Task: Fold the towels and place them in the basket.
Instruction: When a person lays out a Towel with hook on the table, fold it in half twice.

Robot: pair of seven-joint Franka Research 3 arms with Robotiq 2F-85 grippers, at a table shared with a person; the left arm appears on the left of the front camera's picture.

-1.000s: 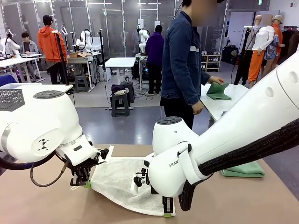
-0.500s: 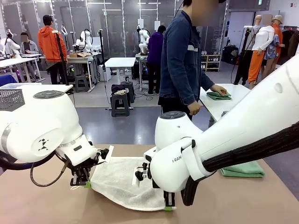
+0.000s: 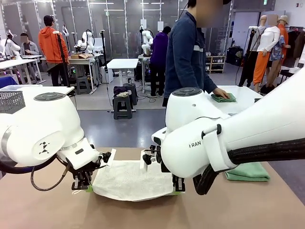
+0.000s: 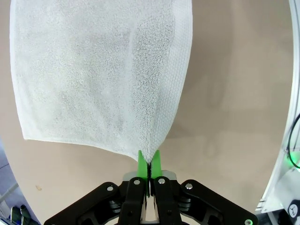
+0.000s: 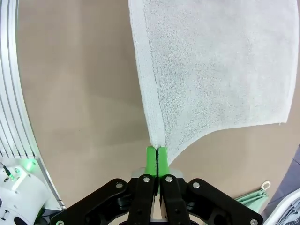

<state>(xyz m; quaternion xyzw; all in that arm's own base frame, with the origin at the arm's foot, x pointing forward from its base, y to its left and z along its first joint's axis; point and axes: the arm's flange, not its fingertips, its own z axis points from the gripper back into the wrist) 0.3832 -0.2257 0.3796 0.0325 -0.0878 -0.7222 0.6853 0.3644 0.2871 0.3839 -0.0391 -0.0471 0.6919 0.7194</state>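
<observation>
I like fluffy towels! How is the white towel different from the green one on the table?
The off-white terry towel is spread open; the mint green terry towel lies folded. The left gripper and right gripper pinch the off-white towel's corners with shut fingers; nothing touches the mint green one. Both are terry cloths at the same brown table.

Partial black lettering "RAN", on the right arm's white casing (image 3: 195, 143)

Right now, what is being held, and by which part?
The left gripper and right gripper each pinch a near corner of the off-white towel, jaws shut on it.
</observation>
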